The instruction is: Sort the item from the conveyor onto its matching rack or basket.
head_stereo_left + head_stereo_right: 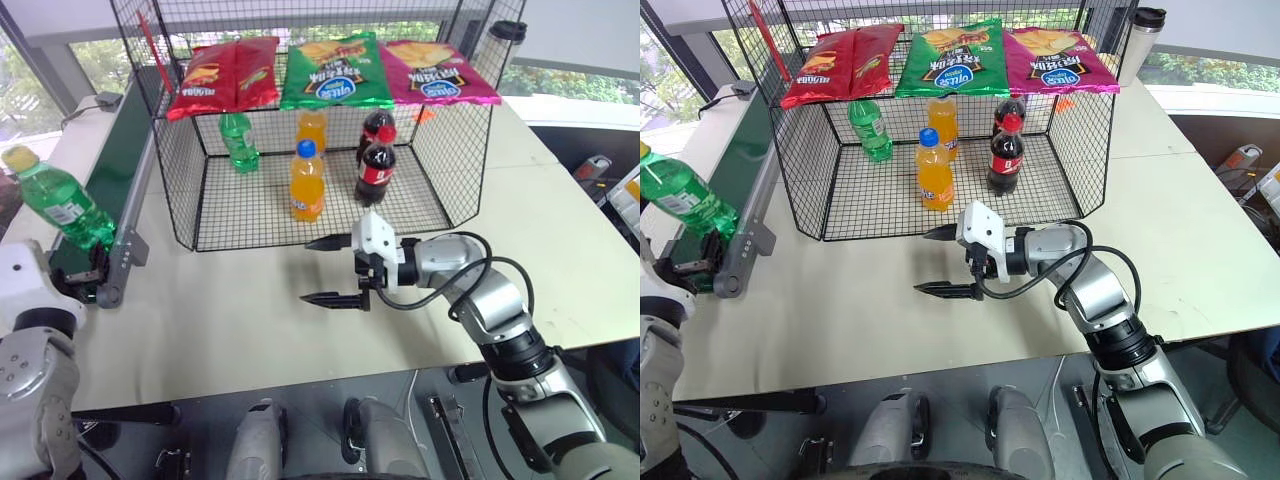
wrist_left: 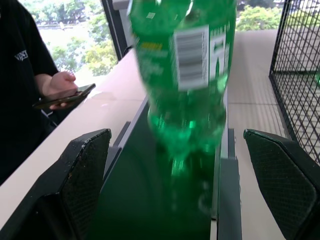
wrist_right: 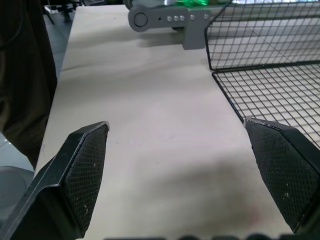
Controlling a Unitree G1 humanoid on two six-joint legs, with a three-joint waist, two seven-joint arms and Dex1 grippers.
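The green soda bottle stands upright at the conveyor's near end between the left hand's spread fingers, so closing off-centre could topple it, while the right hand hovers open over the table.

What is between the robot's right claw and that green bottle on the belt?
Bare table and the conveyor rail, seen from the left eye view.
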